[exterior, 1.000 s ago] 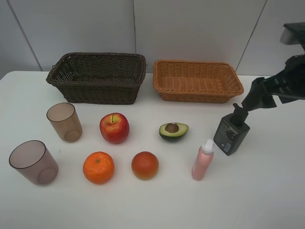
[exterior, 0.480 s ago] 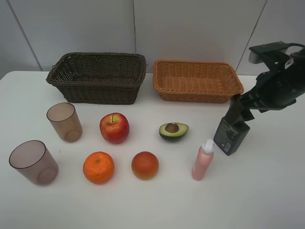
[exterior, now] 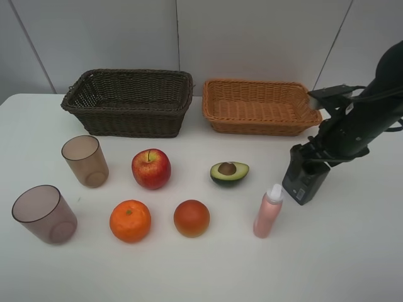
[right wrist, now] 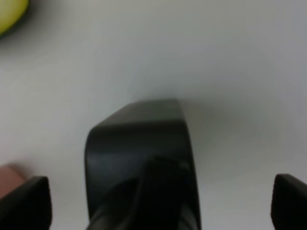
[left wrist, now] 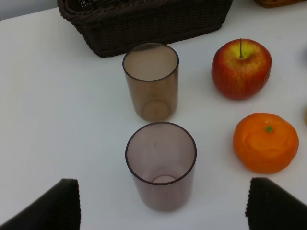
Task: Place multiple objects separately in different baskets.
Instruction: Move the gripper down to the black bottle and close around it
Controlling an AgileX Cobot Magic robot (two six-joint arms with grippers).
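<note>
The dark pump bottle stands at the right of the table. My right gripper is over its top and hides the pump head. In the right wrist view the bottle sits between my open right gripper; the fingertips stand apart from it. My left gripper is open, out of the exterior view, with nothing between its fingertips. Two brownish cups, red apple, orange, peach-like fruit, halved avocado and pink spray bottle stand on the table.
The dark brown basket and the light orange-tan basket stand side by side along the back edge, both without contents. The pink spray bottle is just left of the pump bottle. The table is white.
My right arm has swung down and left over the pump bottle. The pump head, visible earlier, is now covered by the gripper. Nothing else has moved.
</note>
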